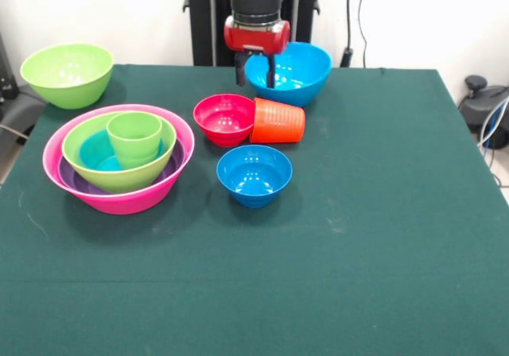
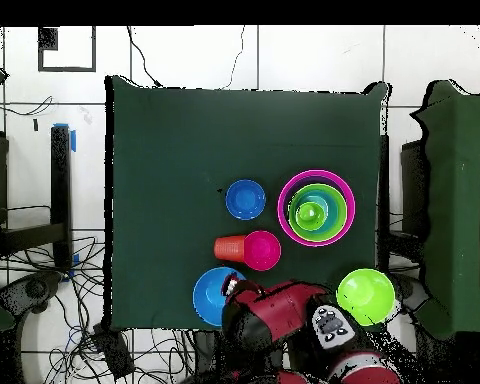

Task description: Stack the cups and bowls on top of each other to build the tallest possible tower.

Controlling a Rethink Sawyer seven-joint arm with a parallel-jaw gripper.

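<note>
At the far edge of the table we see the gripper (image 1: 255,79), its two dark fingers hanging apart with a clear gap between them and nothing held, lowered astride the near-left rim of the large blue bowl (image 1: 296,70). We note glossy plastic on every vessel. Near the gripper, the small red bowl (image 1: 224,118) stands upright, and the ribbed orange cup (image 1: 279,121) lies on its side, touching the red bowl's right flank. Nearer still, the small blue bowl (image 1: 254,173) stands alone, round and shiny. To the left we find a nest: the huge pink bowl (image 1: 119,200) holds the purple bowl (image 1: 75,183), which holds a lime-green bowl (image 1: 111,179), which holds the teal bowl (image 1: 97,151) and the short lime-green cup (image 1: 134,137), upright. A second lime-green bowl (image 1: 67,73) sits at the far-left corner, well apart. We see a matte dark-green cloth (image 1: 382,237) covering the table, white walls behind and cables (image 2: 44,290) on the floor.
</note>
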